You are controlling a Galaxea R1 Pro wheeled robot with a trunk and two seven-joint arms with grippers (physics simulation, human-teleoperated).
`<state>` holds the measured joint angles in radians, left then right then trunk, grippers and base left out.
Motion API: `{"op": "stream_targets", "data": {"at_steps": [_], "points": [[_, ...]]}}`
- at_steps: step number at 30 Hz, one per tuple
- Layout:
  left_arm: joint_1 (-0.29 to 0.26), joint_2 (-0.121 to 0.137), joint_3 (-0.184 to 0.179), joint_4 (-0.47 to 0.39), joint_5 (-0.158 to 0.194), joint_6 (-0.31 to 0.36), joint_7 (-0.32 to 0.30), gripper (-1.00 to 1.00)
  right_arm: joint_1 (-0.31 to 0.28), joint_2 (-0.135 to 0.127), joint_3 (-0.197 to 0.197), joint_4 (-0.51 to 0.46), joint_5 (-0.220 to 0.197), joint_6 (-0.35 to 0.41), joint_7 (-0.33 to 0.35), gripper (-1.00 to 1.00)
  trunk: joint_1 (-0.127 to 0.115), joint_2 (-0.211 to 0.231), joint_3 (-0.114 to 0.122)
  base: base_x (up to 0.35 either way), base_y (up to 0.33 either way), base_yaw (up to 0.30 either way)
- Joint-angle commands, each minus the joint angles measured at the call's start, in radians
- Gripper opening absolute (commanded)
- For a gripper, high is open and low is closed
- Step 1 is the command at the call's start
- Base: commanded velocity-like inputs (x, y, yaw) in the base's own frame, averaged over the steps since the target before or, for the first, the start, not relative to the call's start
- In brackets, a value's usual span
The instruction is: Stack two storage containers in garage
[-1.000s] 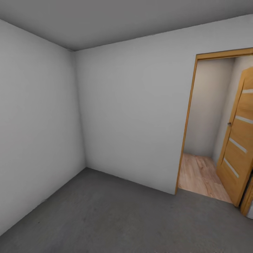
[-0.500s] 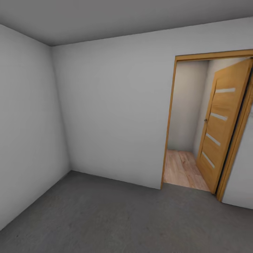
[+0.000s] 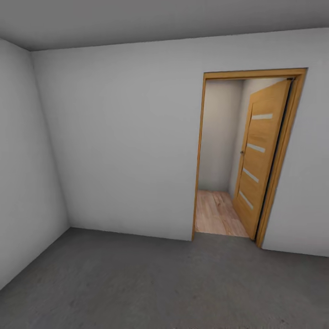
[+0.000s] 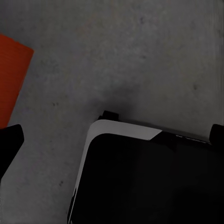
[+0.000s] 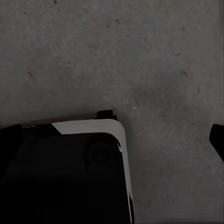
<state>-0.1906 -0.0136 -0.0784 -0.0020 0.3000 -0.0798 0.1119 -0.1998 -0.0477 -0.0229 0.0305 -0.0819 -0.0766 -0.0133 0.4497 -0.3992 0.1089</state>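
Observation:
One orange-red storage container (image 4: 11, 77) shows as a corner at the edge of the left wrist view, resting on the dark-grey concrete floor (image 4: 140, 56) of the garage. My left gripper (image 4: 110, 140) hangs open above that floor, its dark fingertips (image 4: 8, 142) at opposite edges of the picture with nothing between them. My right gripper (image 5: 112, 135) is also open over bare floor (image 5: 140, 60), with both fingertips (image 5: 217, 138) visible at opposite edges of the picture. The head view takes in the garage floor (image 3: 151, 283) and white walls (image 3: 123, 146).
An orange-wood door with glass slits (image 3: 258, 157) stands swung open in a wooden frame (image 3: 199, 155), with light wood plank flooring (image 3: 217, 214) beyond it. A wall corner (image 3: 45, 137) lies at the left. My black, white-edged base (image 4: 144, 177) sits under both wrists (image 5: 65, 172).
The whole head picture has shifted: the camera has turned right, so the doorway now sits nearer the middle and is seen more squarely. Nothing in the room itself has moved.

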Motion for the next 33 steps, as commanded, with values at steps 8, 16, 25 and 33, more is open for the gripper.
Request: {"op": "stream_targets", "data": {"at_steps": [8, 16, 25, 33], "points": [[-0.001, 0.001, -0.008, 0.0, 0.009, -0.003, 0.002, 1.0, -0.001, 0.0, -0.002, 0.003, -0.009, -0.006, 0.001, 1.0, 0.0, -0.001, -0.005, 0.0, 0.0, -0.286], [-0.001, 0.001, -0.008, 0.0, 0.009, -0.003, 0.0, 1.0, -0.001, 0.0, -0.002, 0.003, -0.009, -0.006, 0.001, 1.0, 0.0, -0.001, -0.009, 0.0, 0.0, -0.286], [0.0, 0.0, -0.009, 0.0, 0.008, -0.003, 0.0, 1.0, -0.001, 0.0, -0.002, 0.003, -0.009, -0.006, 0.001, 1.0, 0.0, -0.001, -0.014, 0.0, 0.0, -0.286], [0.0, 0.0, -0.009, 0.0, 0.006, -0.003, 0.0, 1.0, -0.001, 0.0, -0.002, 0.003, -0.01, -0.006, 0.001, 1.0, 0.0, -0.001, -0.018, 0.0, 0.0, -0.286]]}}
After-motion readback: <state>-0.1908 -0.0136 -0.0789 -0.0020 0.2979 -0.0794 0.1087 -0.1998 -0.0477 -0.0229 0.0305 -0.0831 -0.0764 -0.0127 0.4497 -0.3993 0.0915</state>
